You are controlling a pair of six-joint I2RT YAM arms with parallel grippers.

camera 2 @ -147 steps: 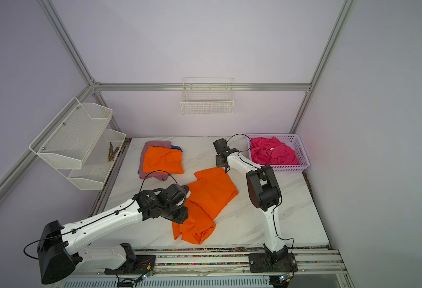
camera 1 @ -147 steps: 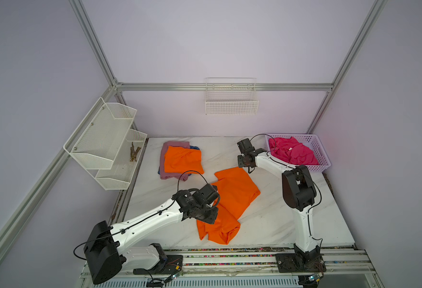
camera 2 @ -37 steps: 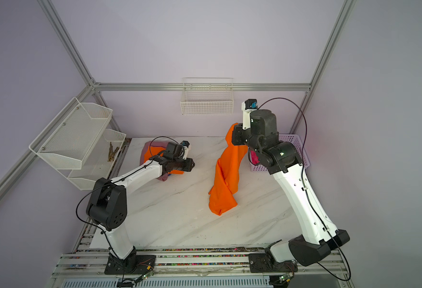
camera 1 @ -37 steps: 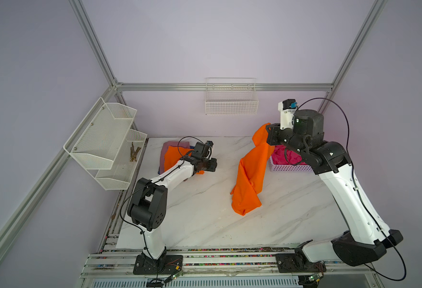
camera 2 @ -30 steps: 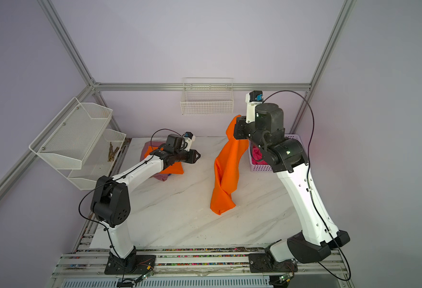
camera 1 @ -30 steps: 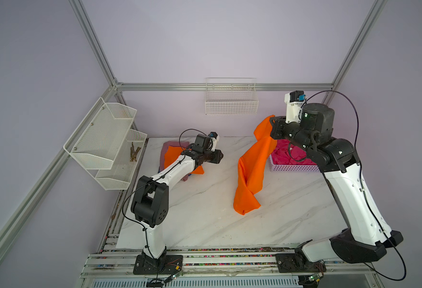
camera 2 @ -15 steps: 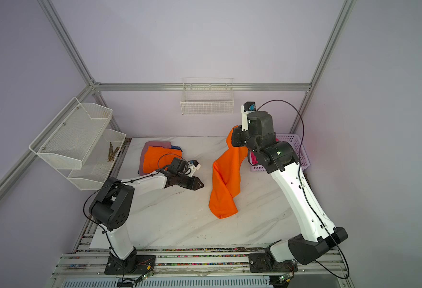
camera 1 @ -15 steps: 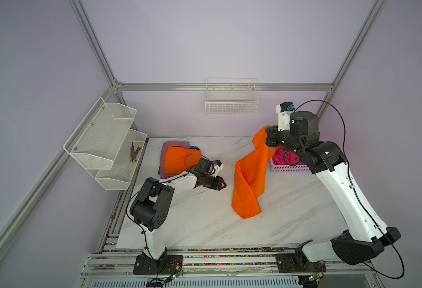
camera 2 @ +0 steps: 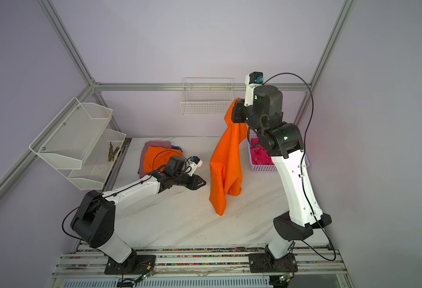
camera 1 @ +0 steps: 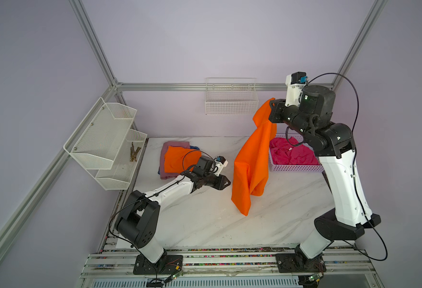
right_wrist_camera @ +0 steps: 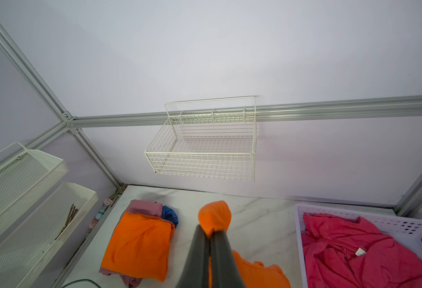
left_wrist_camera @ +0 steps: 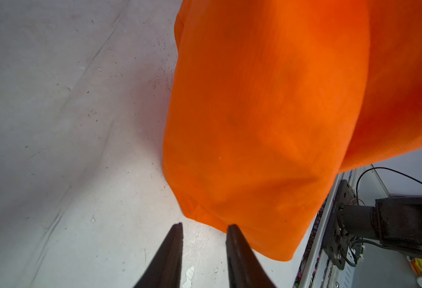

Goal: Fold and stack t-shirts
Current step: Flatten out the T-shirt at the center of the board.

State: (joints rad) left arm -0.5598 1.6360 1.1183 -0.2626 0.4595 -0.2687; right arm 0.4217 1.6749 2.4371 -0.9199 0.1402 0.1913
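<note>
Orange cloth is hanging from our right pincer [right_wrist_camera: 211, 233], which is pinching one bunched corner of the hanging shirt [camera 1: 252, 162] high above the bench [camera 1: 205, 219]. The shirt's lowest tip is dangling close to the marble, though we cannot tell whether it is touching.

Our left pincer [left_wrist_camera: 205, 225] is hovering low, just beside the bottom hem, its jaws narrowly apart and gripping nothing. We are reading this as the spreading step: the left pincer needs to catch a lower corner so the shirt can be laid flat.

A folded orange shirt [camera 1: 175, 162] is lying on a mauve shirt [camera 1: 173, 144] and a blue shirt [right_wrist_camera: 170, 214] at the back. A pink shirt [camera 1: 292, 154] is sitting in the basket [camera 1: 297, 168]. Draping is hiding the hanging shirt's sleeves and collar.
</note>
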